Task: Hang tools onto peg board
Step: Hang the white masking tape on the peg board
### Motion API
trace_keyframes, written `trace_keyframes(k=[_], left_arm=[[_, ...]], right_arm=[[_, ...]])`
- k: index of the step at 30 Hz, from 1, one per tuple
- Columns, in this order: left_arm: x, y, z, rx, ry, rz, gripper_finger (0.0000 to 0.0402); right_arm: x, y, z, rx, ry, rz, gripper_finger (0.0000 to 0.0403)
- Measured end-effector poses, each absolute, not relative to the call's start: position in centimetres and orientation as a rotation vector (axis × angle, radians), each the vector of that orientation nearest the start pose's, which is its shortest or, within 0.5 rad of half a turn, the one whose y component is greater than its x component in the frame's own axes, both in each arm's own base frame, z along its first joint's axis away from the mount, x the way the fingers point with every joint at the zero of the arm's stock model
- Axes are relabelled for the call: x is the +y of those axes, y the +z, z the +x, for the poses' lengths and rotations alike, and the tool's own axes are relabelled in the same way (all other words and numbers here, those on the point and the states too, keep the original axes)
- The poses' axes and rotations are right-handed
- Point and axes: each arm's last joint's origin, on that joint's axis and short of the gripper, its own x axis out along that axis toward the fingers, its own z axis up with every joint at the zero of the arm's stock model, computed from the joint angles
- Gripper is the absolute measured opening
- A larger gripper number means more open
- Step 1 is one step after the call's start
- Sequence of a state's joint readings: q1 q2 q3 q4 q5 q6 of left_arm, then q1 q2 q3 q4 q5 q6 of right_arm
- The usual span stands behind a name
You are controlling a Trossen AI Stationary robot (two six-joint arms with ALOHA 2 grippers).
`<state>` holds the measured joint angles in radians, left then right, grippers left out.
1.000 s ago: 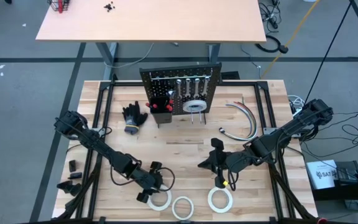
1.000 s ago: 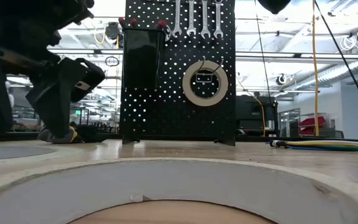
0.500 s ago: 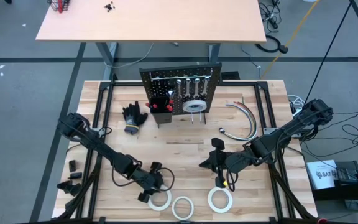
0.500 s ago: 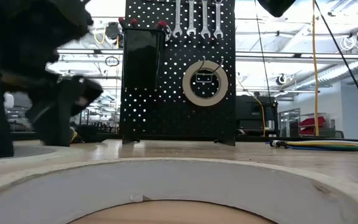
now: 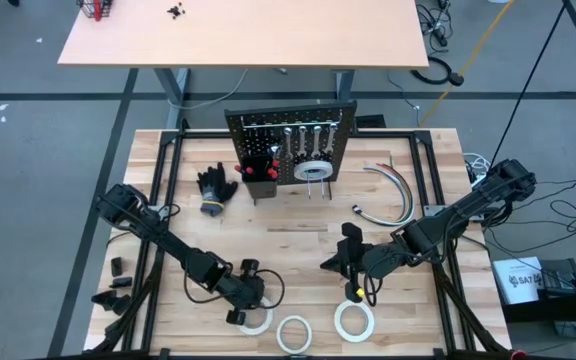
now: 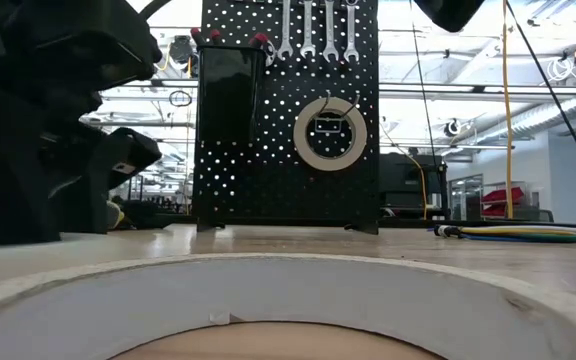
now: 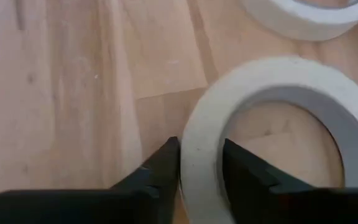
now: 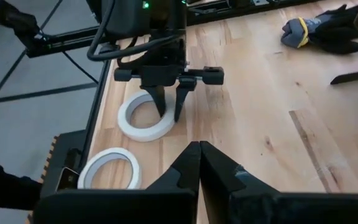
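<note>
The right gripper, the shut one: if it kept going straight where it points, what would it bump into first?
Probably the left gripper, which straddles the wall of a tape roll lying on the table. The right gripper points roughly at it across bare wood, though depth is hard to judge.
</note>
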<state>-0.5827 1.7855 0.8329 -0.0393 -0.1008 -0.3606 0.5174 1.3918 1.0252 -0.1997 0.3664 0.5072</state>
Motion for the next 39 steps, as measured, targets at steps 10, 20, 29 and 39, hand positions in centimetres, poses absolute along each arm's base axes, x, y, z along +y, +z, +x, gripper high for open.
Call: trace_keyframes(k=[10,20,29,39], left_arm=[[-15.3,13.3,26.2,0.986,-0.034,0.141,0.0059],[-9.7,23.4,25.0,0.584,0.333,0.159,0.0059],[-9.1,26.7,25.4,0.347,0.424,0.153,0.0059],[-8.9,26.8,26.5,0.256,0.53,0.107,0.0059]], right_arm=[[12.6,28.2,27.5,0.456,-0.181,0.365,0.0002],[10.9,28.5,28.2,0.351,-0.363,0.605,0.0059],[9.3,30.2,29.6,0.153,-0.349,0.767,0.0222],[9.1,29.7,31.6,0.049,-0.333,0.849,0.0293]])
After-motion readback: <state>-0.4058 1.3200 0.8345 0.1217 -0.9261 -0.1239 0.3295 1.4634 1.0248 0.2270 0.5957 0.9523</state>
